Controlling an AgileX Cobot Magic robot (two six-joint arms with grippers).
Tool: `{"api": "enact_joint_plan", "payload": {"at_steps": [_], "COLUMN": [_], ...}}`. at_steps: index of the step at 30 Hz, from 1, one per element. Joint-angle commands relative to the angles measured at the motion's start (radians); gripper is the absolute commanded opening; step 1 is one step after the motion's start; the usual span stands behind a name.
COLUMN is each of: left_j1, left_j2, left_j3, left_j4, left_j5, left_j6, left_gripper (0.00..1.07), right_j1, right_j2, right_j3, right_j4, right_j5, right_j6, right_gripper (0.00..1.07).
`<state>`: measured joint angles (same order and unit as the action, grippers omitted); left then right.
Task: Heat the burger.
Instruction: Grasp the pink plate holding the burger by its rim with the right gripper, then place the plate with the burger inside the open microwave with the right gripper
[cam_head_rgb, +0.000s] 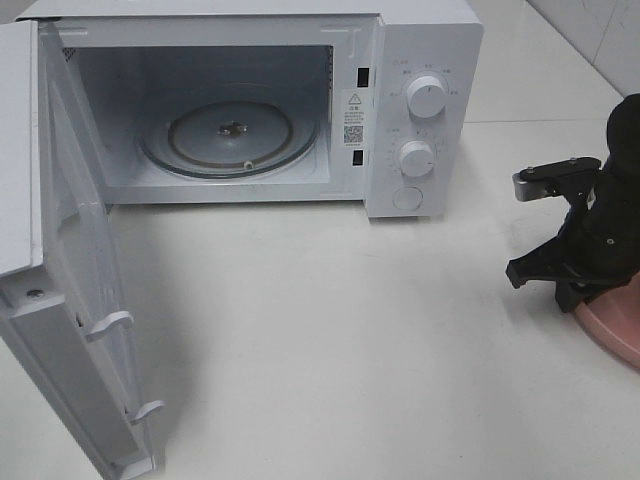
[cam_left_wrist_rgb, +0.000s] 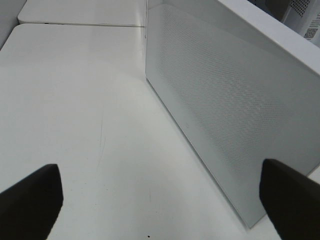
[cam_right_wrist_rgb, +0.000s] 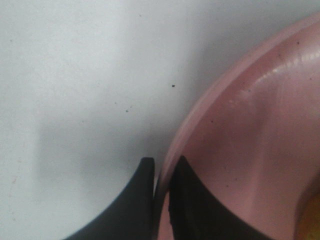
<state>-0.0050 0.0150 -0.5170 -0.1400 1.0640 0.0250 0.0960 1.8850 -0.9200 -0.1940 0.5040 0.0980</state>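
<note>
Nearest you on the left, the microwave door (cam_head_rgb: 75, 300) stands swung wide open over the near part of the bench (cam_head_rgb: 330, 340). Your left gripper (cam_left_wrist_rgb: 160, 167) does not show in the high view. Its own camera shows the jaws spread wide, holding nothing, above bare bench just beside the door's dotted panel. Farther back, at the right edge, your right gripper (cam_right_wrist_rgb: 162, 165) is down on the pink plate (cam_head_rgb: 615, 335). The jaws pinch its rim, one finger inside and one outside. Of the burger (cam_right_wrist_rgb: 311, 222) you see only a yellowish sliver on the plate, at the edge of the right wrist view. In the high view the arm and the frame edge hide it. At the far side the white microwave (cam_head_rgb: 430, 50) sits with its cavity open toward you. The glass turntable (cam_head_rgb: 230, 135) lies flat inside, and two round knobs (cam_head_rgb: 427, 97) are stacked on the control panel to the right.
</note>
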Motion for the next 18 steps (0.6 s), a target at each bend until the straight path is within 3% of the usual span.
{"api": "enact_joint_plan", "payload": {"at_steps": [1, 18], "left_j1": [0.005, 0.005], "left_j2": [-0.003, -0.003], "left_j3": [0.001, 0.001], "left_j4": [-0.002, -0.002], "left_j5": [0.004, 0.004], "left_j6": [0.002, 0.002], "left_gripper": [0.99, 0.99], "right_j1": [0.001, 0.068], "right_j2": [-0.003, -0.039], "right_j3": [0.002, 0.002], "right_j4": [-0.028, -0.088], "right_j5": [0.020, 0.100], "right_j6": [0.017, 0.108], "right_gripper": [0.01, 0.00]}}
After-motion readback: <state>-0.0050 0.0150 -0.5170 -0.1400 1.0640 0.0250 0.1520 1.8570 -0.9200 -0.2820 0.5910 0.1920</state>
